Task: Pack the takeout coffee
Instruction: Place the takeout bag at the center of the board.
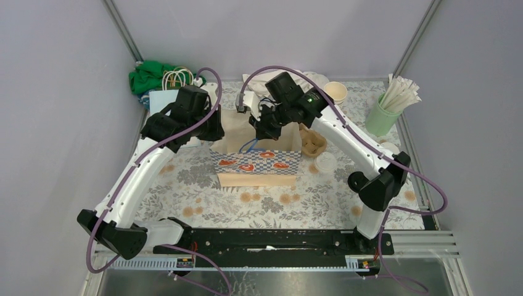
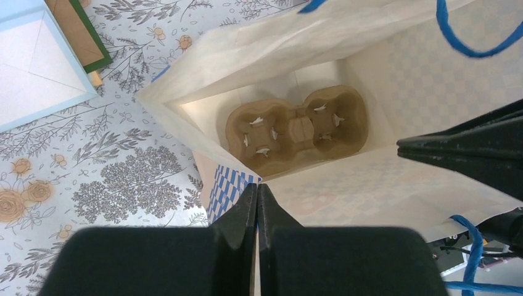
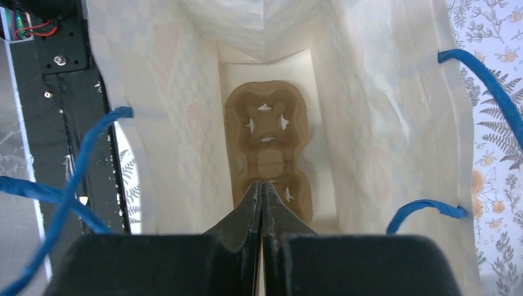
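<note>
Both grippers: fully closed.
left gripper [image 2: 257, 188]: tips at bag [image 2: 382, 185] rim.
right gripper [image 3: 260, 185]: over bag mouth, above carrier [image 3: 268, 142].
cups [image 1: 336, 91]: on table [image 1: 271, 203], 2 o'clock of right gripper.

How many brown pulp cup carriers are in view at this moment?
2. One cup carrier lies at the bottom of the paper bag; a second carrier sits on the table beside the bag's right side. The arms may hide others.
</note>
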Motion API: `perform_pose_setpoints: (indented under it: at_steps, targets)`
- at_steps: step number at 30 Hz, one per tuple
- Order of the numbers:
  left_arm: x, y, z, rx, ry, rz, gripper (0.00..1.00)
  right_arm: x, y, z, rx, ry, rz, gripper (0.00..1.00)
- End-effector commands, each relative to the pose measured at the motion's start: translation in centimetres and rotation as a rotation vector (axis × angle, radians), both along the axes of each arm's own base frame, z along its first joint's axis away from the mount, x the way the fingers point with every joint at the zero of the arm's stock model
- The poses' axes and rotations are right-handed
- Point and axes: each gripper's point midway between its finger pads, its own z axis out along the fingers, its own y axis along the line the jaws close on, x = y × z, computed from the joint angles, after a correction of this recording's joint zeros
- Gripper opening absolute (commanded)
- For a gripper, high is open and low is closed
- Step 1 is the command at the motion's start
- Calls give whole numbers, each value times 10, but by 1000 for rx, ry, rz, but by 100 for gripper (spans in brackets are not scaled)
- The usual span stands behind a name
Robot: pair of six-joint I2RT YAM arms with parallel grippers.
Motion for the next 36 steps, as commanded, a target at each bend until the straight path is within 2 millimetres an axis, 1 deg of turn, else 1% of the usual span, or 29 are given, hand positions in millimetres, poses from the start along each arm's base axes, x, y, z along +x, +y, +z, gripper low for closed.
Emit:
perform_pose_setpoints:
  at_steps: [1,5,6,9,12,15,21,26,29,33,36]
  targets:
    - [0,8,14,2,-64,18,0,8,-5,-9,-53,-15,30,0]
    - [-2,9,17,-1,-70,18,0,15,-6,-31,-110,-52,21,0]
    - [-1,13,19,11,-81,37,0,18,-7,-35,-117,-58,13,0]
    - [1,16,22,17,-94,52,0,22,-6,-45,-142,-55,11,0]
    - [4,20,21,16,-89,72,0,19,-7,-57,-179,-39,24,0]
    - [6,24,17,-2,-72,92,0,16,-10,-73,-217,-60,31,0]
    - [9,33,15,-4,-71,124,0,8,-16,-95,-269,-44,51,5]
    - [8,32,13,-15,-66,125,0,8,-20,-104,-320,-27,47,7]
    - [4,26,14,-51,-66,100,0,6,-21,-106,-328,-23,35,7]
    - [1,20,20,-97,-91,82,0,1,-21,-107,-356,-34,9,7]
    - [1,19,30,-138,-129,93,0,6,-22,-101,-364,-89,-55,7]
